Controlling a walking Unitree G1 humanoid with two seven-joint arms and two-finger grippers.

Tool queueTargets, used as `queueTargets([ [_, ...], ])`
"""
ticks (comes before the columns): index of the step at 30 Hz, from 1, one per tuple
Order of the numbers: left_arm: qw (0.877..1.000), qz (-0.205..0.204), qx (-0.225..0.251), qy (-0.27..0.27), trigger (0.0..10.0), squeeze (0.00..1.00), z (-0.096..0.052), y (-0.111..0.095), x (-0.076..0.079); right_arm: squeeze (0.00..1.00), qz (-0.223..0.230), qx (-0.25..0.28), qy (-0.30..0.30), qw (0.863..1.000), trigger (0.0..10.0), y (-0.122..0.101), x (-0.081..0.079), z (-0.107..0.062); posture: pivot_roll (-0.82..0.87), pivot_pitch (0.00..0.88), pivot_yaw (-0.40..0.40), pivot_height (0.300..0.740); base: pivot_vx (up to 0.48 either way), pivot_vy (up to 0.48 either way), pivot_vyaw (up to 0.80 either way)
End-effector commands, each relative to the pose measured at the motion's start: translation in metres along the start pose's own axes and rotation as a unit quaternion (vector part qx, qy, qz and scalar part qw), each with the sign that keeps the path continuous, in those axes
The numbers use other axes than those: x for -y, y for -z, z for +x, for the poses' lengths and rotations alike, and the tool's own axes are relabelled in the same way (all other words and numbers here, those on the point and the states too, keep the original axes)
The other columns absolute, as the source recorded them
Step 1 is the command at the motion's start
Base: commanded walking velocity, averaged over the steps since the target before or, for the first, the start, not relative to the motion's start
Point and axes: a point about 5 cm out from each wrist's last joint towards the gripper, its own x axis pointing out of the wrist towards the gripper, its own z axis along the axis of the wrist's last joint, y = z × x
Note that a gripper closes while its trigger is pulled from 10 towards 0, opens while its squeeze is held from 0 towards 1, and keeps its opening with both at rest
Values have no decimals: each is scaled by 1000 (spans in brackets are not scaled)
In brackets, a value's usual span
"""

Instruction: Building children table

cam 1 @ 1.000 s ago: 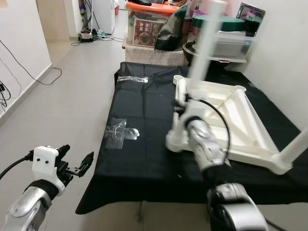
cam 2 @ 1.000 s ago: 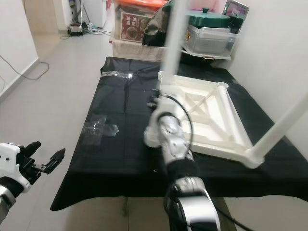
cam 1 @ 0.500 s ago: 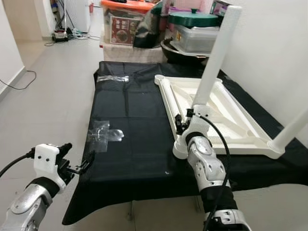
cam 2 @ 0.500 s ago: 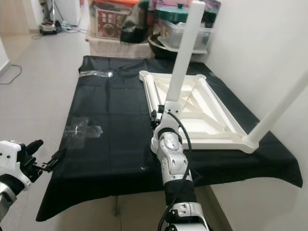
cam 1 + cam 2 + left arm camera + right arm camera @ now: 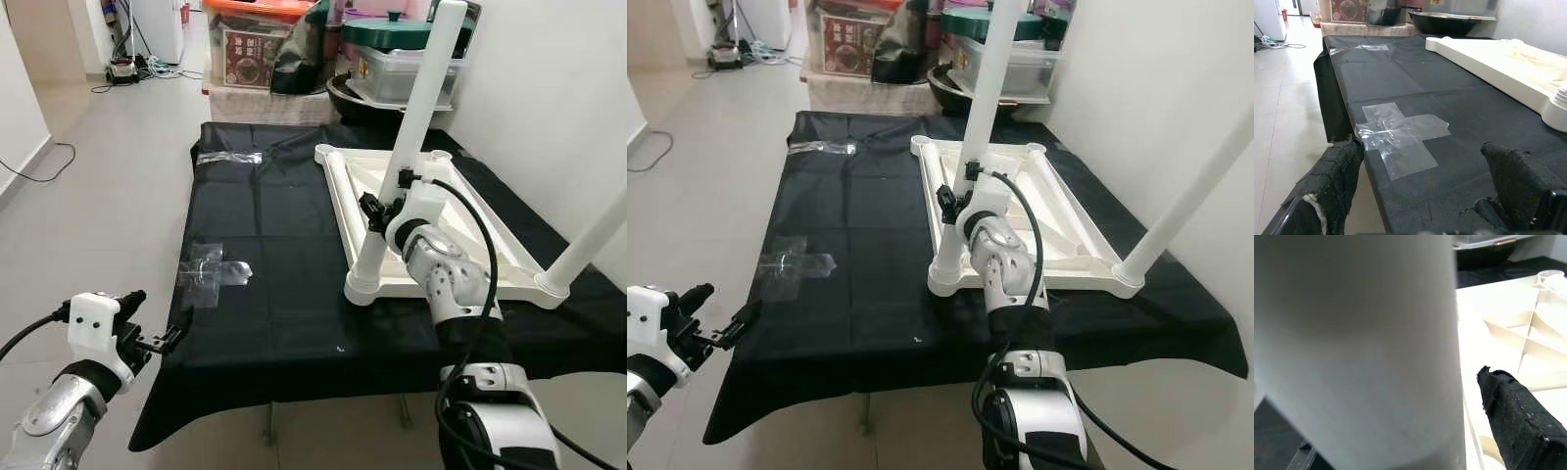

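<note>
Right arm extends forward; right gripper (image 5: 377, 211) stands open around an upright post. Left gripper (image 5: 157, 340) hovers low, fingers parted.

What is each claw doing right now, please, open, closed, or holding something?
Left claw: open, holding nothing, at the near left edge of the black cloth.
Right claw: open, around the white table leg.

Both eye views look forward and down from the head over the black cloth (image 5: 274, 274) and share the upturned table (image 5: 460, 230). The left wrist view skims low across the cloth's near left edge; the right wrist view sits hard against a white leg (image 5: 1356, 347).
</note>
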Motion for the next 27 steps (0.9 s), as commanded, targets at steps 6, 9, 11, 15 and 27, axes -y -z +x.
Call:
queueTargets([
  [6,1000,-3,6,3,10000,0,-1,-1,2,0,6,-28,-42,999,10000,12,-2,-1,93,0,-111,740,0,0,0],
  [9,1000,-3,6,4,10000,0,-1,-1,2,0,-11,-3,-83,996,10000,9,-8,-3,94,0,-109,740,0,0,0],
  [11,1000,-3,7,4,10000,0,-1,-1,2,0,-16,22,-132,991,10000,3,-15,-5,93,0,-108,740,0,0,0],
  [15,1000,-4,7,6,10000,0,0,-1,2,0,-46,77,-279,956,10000,-13,-31,-12,96,0,-106,740,0,0,0],
  [27,1000,-2,8,0,10000,0,-1,0,0,0,-192,55,-528,825,9216,-22,-44,-8,136,0,-135,740,0,0,0],
])
